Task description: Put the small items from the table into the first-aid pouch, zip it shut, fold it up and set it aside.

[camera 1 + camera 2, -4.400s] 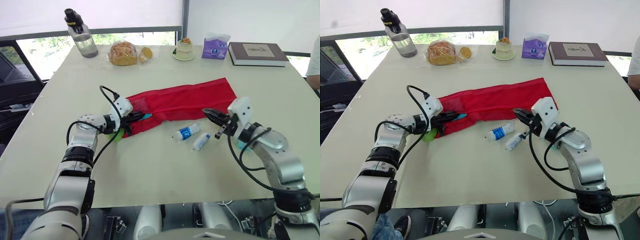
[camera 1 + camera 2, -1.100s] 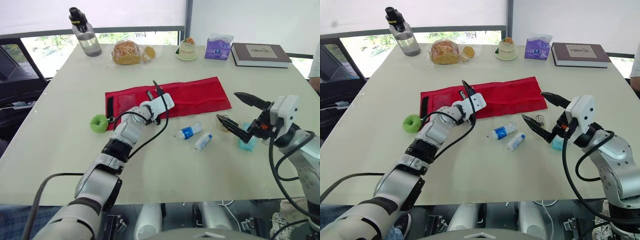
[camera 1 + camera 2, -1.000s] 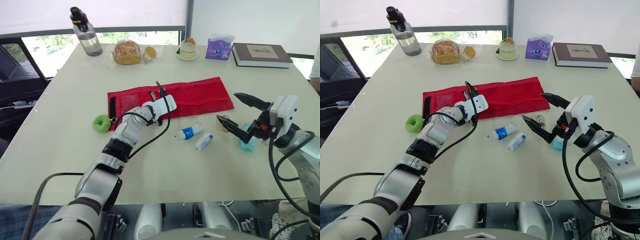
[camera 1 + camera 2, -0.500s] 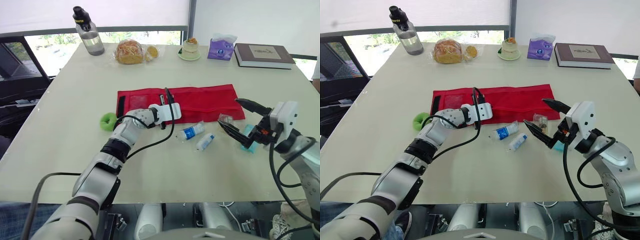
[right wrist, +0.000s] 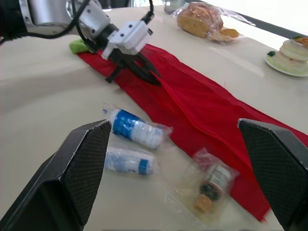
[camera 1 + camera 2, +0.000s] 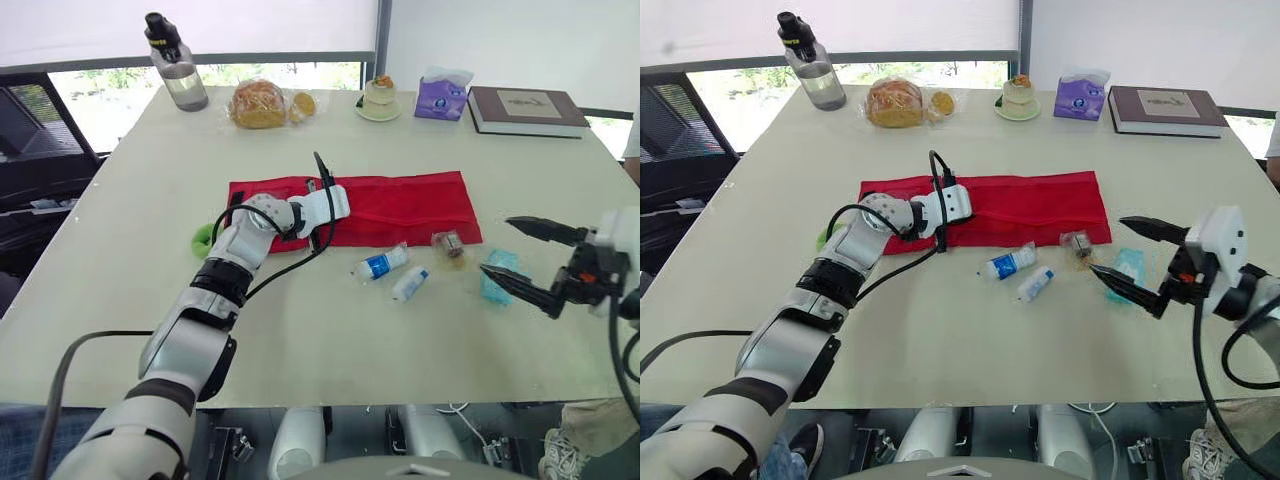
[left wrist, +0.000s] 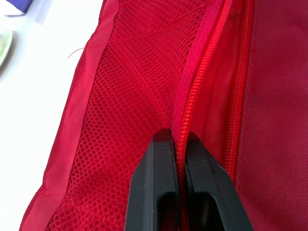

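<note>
The pouch (image 6: 400, 205) lies straighter; right claw (image 6: 495, 244) has drawn back.

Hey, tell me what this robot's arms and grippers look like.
The left arm and right arm are silver-grey segments with black joint bands, and black cables loop along them. Each wrist ends in a boxy white housing. The left gripper and right gripper each have two black tapered fingers; the right one's pads are mesh-textured.

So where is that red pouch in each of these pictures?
Left eye view: the red pouch lies flat mid-table, beyond the wrapped items.
Right eye view: the same spot.
Left wrist view: its mesh and zipper, close up.
Right wrist view: a long strip behind the wrapped items.
Shared landmark: the left gripper, pinching its zipper edge.
</note>
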Robot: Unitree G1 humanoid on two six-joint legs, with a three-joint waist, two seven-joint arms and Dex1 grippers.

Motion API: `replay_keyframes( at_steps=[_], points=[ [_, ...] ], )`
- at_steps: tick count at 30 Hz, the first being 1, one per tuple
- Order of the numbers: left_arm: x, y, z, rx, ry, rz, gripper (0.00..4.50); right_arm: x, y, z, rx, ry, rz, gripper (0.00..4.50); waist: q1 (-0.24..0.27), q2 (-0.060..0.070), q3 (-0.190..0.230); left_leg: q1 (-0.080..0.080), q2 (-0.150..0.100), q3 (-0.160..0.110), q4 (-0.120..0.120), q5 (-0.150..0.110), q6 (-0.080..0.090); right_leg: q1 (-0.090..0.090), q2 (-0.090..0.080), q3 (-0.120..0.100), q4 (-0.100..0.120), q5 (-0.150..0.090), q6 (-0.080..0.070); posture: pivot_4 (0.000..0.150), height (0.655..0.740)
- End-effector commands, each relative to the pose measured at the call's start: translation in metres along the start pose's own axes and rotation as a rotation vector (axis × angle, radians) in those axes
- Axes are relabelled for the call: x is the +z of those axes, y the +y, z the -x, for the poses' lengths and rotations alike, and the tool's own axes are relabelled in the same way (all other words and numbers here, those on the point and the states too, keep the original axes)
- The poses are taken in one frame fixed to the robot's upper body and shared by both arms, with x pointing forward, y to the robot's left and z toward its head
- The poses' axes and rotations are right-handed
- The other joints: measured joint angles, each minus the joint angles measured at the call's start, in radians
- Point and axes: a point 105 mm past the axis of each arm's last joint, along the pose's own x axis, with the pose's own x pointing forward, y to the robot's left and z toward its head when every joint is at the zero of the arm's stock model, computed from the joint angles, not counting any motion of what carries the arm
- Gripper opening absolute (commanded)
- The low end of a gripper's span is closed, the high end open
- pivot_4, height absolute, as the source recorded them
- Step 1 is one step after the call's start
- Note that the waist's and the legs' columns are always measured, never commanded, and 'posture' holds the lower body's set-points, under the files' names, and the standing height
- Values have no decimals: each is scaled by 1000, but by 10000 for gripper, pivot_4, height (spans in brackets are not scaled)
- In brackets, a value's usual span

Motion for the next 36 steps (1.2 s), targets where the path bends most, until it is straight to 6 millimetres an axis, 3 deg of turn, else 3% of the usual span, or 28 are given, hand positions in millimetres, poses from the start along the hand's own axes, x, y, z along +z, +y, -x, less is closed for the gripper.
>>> replay_keyframes(
  at_steps=[1,6,10,17,24,29,36],
  points=[
    [20,14,8,29,-53,-15,1448,10,-7,16,18,14,61,45000,0,0,0,0,0,0,0,0,0,0,0,0,0,0,0,1500,7400],
    [23,10,8,0,-67,0,1448,11,-8,22,53,47,62,45000,0,0,0,0,0,0,0,0,0,0,0,0,0,0,0,1500,7400],
    [34,9,9,-26,-127,100,1448,7,0,5,104,48,62,45000,-1,0,0,0,0,0,0,0,0,0,0,0,0,0,0,1500,7400],
    [27,12,13,-26,-113,100,1448,14,-1,-11,170,7,82,45000,-2,0,0,0,0,-1,0,0,0,0,0,0,0,0,0,1500,7400],
    [19,15,13,-11,-98,102,1448,29,-17,4,171,-5,112,45000,1,0,0,0,0,0,0,0,0,0,0,0,0,0,0,1500,7400],
    [14,12,11,-30,-88,95,1448,48,-34,33,187,32,137,45000,1,1,1,0,0,0,1,0,0,0,0,0,0,0,0,1500,7400],
    [12,15,10,-29,-87,92,1448,57,-46,54,186,43,136,45000,-1,1,1,0,0,0,1,0,0,0,0,0,1,0,0,1500,7400]
  ],
)
